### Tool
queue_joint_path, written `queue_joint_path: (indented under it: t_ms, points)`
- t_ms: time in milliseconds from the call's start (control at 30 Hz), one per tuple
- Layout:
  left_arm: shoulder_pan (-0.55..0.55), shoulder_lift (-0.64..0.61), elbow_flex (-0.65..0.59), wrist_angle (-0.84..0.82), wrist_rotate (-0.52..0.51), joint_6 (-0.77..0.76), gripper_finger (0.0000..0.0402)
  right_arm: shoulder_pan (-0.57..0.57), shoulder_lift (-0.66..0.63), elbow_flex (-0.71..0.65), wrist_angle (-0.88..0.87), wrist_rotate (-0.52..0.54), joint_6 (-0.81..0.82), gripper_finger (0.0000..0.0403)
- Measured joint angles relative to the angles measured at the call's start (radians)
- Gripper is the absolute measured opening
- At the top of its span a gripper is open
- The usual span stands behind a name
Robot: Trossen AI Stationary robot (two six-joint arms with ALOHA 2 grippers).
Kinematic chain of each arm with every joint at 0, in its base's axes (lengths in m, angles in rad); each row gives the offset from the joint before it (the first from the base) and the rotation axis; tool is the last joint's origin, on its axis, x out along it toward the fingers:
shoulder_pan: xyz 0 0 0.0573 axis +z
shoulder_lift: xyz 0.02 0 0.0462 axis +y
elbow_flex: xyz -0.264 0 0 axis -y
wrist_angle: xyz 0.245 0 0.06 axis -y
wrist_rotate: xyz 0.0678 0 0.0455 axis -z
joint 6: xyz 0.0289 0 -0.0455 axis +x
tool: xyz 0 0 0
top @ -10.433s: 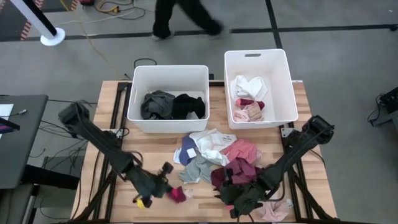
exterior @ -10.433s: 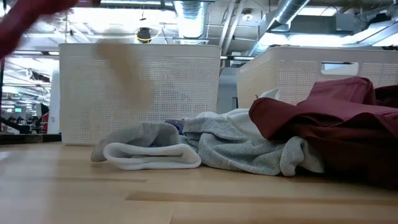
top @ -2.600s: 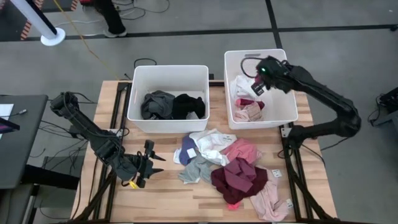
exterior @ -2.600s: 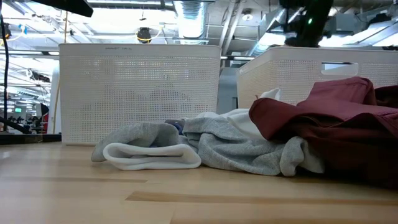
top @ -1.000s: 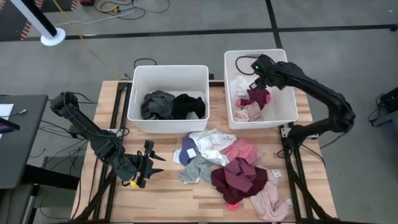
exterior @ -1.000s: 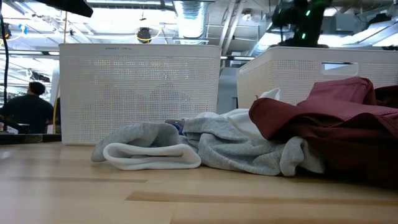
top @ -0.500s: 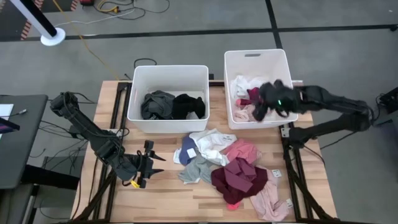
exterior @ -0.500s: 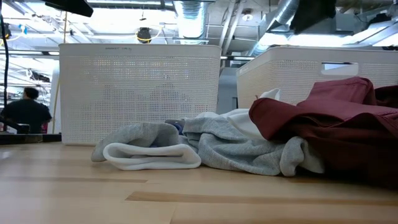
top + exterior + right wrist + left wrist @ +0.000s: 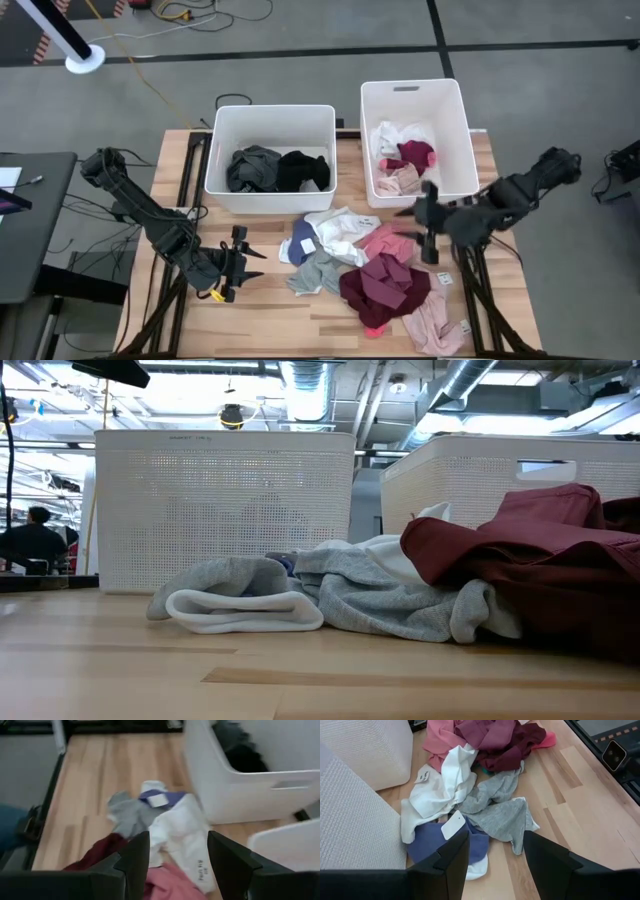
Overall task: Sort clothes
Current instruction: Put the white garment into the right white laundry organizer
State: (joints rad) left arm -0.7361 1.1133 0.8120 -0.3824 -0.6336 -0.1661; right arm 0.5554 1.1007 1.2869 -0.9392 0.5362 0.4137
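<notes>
Clothes heaped, sprawling toward right corner

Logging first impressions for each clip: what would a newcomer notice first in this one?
Probably the heap of clothes on the wooden table, in front of two white bins: the left bin holds dark garments, the right bin white, pink and maroon ones. Next, the right gripper, open and empty, hangs above the heap's right edge. The left gripper, also open and empty, sits low at the table's left, facing the heap.
</notes>
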Motion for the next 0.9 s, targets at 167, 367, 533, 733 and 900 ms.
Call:
queue_joint_path:
  t_ms: [167,367,533,733,900]
  points:
    - [0.0,0.0,0.0,0.0,0.0,0.0,0.0183,0.092,0.078,0.0,0.026,0.001,0.0,0.0211]
    - [0.0,0.0,0.0,0.0,0.0,0.0,0.0183,0.126,0.206,0.0,0.091,0.011,-0.004,0.0211]
    - [0.0,0.0,0.0,0.0,0.0,0.0,0.0183,0.104,0.334,0.0,0.136,0.014,-0.006,0.0211]
    - [0.0,0.0,0.0,0.0,0.0,0.0,0.0183,0.043,0.485,0.0,0.164,0.015,0.002,0.0211]
    - [0.0,0.0,0.0,-0.001,0.0,0.0,0.0183,-0.014,0.578,0.0,0.167,0.015,0.022,0.0211]
